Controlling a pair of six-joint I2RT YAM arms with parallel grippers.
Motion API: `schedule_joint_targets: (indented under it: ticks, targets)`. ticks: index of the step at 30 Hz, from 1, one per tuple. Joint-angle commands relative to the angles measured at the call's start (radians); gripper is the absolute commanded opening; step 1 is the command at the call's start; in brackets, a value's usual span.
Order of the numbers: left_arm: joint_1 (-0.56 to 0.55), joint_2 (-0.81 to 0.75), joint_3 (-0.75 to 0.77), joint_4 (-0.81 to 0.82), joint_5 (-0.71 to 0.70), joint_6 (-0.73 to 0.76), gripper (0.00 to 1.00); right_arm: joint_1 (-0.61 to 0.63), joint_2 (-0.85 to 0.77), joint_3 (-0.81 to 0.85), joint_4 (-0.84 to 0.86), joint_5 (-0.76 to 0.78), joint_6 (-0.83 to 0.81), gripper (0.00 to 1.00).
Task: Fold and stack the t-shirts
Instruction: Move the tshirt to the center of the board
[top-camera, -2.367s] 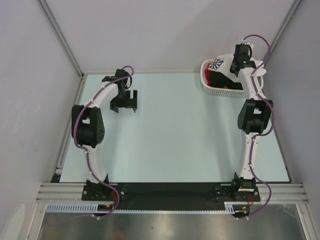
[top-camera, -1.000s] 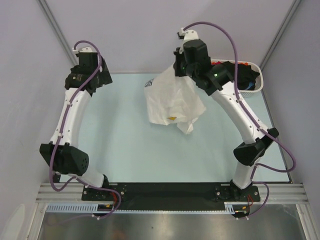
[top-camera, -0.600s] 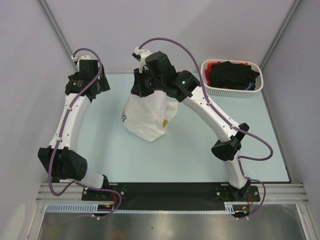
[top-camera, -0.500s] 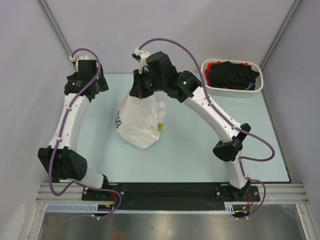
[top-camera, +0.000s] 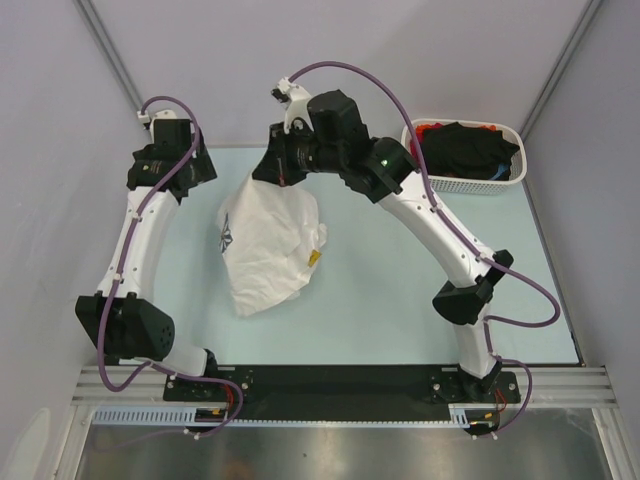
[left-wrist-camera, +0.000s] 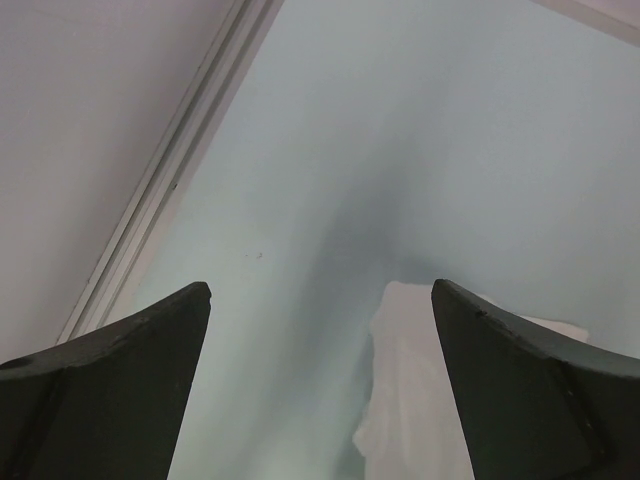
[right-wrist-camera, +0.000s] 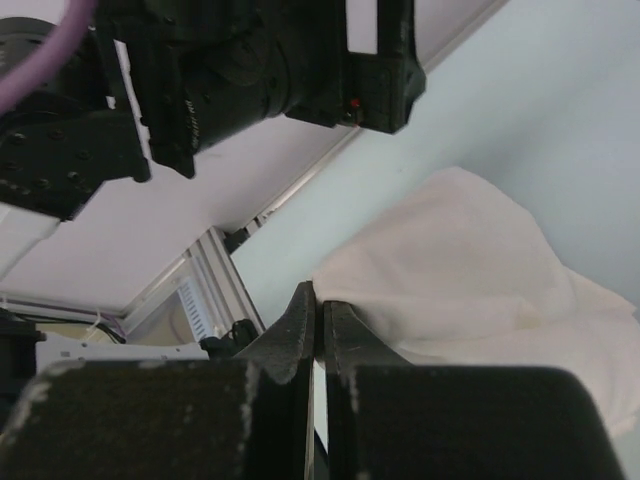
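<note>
Only the overhead view shows the basket of dark shirts. The right gripper, pinched tight, dangles the white shirt beneath it; the left gripper gapes empty.

Pale table, basket far right, white t-shirt draped

Pale mint counter across the middle of the top view, matte, evenly lit, with soft grey shadows. Enclosed by plain lilac-grey walls: back wall at the top, left wall, right wall. Slanted aluminium posts in both upper corners. Black strip along the counter's lower edge, aluminium rail at its ends, brushed steel sheet along the bottom of the frame. In the left wrist view, pale metal edging between wall and counter.
</note>
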Motion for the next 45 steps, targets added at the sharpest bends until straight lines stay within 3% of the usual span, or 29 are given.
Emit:
schedule_joint_targets:
  ticks: [1,5,9,14,17,24,30,31,32,33,38,41,45]
  targets:
    - [0.005,-0.037,0.008,0.018,0.008,0.009,1.00,0.032,-0.014,0.055,0.160,-0.120,0.020,0.00]
    - [0.005,-0.062,-0.044,0.030,0.011,0.014,1.00,0.083,0.015,0.055,0.131,-0.187,0.007,0.00]
    - [0.005,-0.077,-0.071,0.040,0.031,0.012,1.00,0.034,-0.033,-0.062,0.013,-0.076,-0.049,0.00]
    - [0.005,-0.082,-0.079,0.044,0.065,0.012,1.00,-0.130,-0.199,-0.489,0.066,0.211,-0.103,0.00]
    - [0.003,-0.087,-0.088,0.044,0.080,0.010,1.00,-0.239,-0.277,-0.612,0.152,0.345,-0.160,0.00]
    - [0.000,-0.097,-0.130,0.041,0.116,0.000,1.00,-0.357,-0.245,-0.646,0.229,0.507,-0.296,0.00]
    - [-0.018,-0.110,-0.167,0.053,0.169,0.004,1.00,-0.309,-0.189,-0.703,0.323,0.905,-0.406,0.08]
    - [-0.023,-0.111,-0.179,0.058,0.180,0.004,1.00,-0.267,-0.204,-0.743,0.362,0.963,-0.431,0.23]
    - [-0.032,-0.114,-0.186,0.063,0.206,0.009,1.00,-0.250,-0.212,-0.766,0.397,1.013,-0.480,0.51]
    - [-0.038,-0.119,-0.197,0.064,0.220,0.010,1.00,-0.232,-0.213,-0.772,0.422,1.087,-0.494,0.99]
    - [-0.067,-0.133,-0.283,0.105,0.325,0.027,1.00,-0.148,-0.227,-0.683,0.299,1.152,-0.467,1.00]
    - [-0.084,-0.120,-0.341,0.139,0.472,0.030,1.00,-0.132,-0.288,-0.676,0.166,1.018,-0.329,1.00]
    - [-0.128,-0.015,-0.400,0.149,0.539,0.033,1.00,-0.120,-0.343,-0.711,0.057,0.933,-0.148,1.00]
